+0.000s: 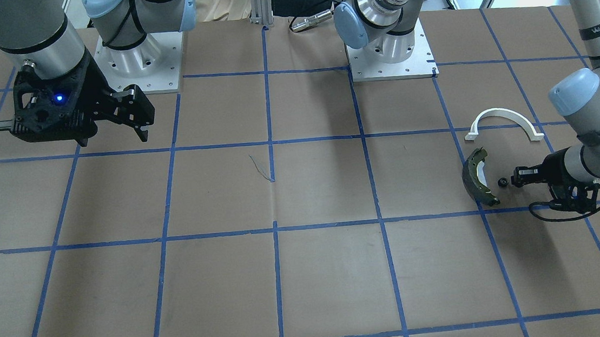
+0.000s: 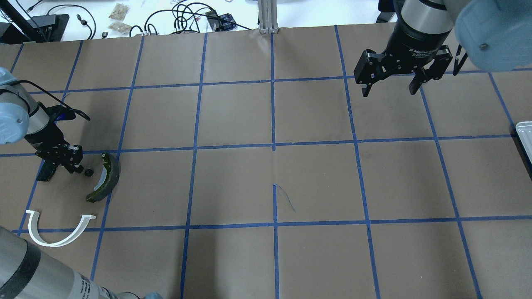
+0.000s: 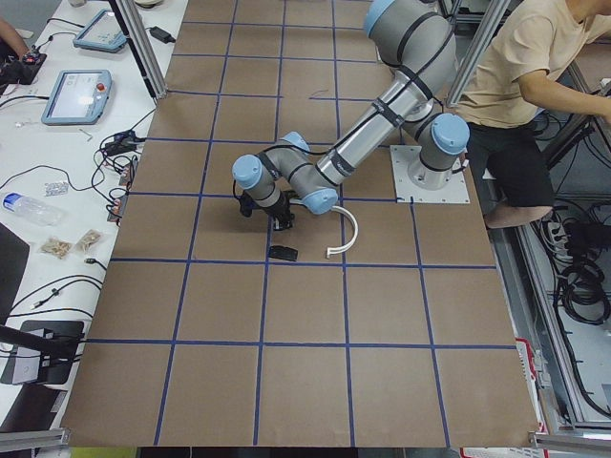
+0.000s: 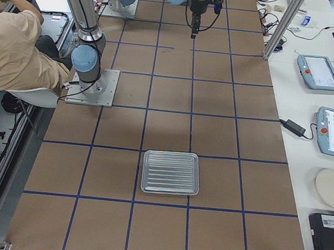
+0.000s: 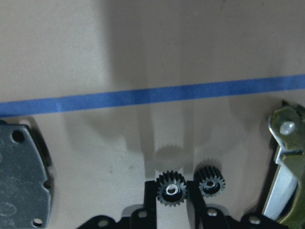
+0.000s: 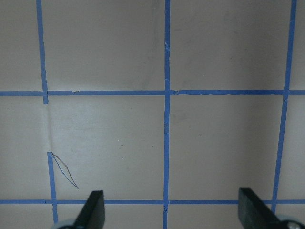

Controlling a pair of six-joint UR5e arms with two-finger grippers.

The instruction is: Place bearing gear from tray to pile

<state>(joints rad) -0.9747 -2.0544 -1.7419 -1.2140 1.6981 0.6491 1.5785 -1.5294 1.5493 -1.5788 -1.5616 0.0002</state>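
Observation:
My left gripper [image 5: 172, 185] is low over the table at the pile and shut on a small black bearing gear [image 5: 171, 192]. A second black gear [image 5: 209, 181] lies just outside one finger and also shows in the front view [image 1: 502, 182] and the overhead view [image 2: 88, 172]. The olive brake shoe [image 2: 104, 178] lies just beyond it. The white arch [image 2: 58, 228] and the black pad [image 2: 45, 172] lie close by. The silver tray [image 4: 171, 173] sits far off on the other side and looks empty. My right gripper [image 2: 388, 92] is open and empty, raised over the table.
Brown paper with a blue tape grid covers the table. The two arm bases [image 1: 138, 58] stand at the robot's edge. A person sits beside the table in the side views [image 3: 535, 67]. Cables and tablets lie on the white bench [image 4: 327, 76] past the table.

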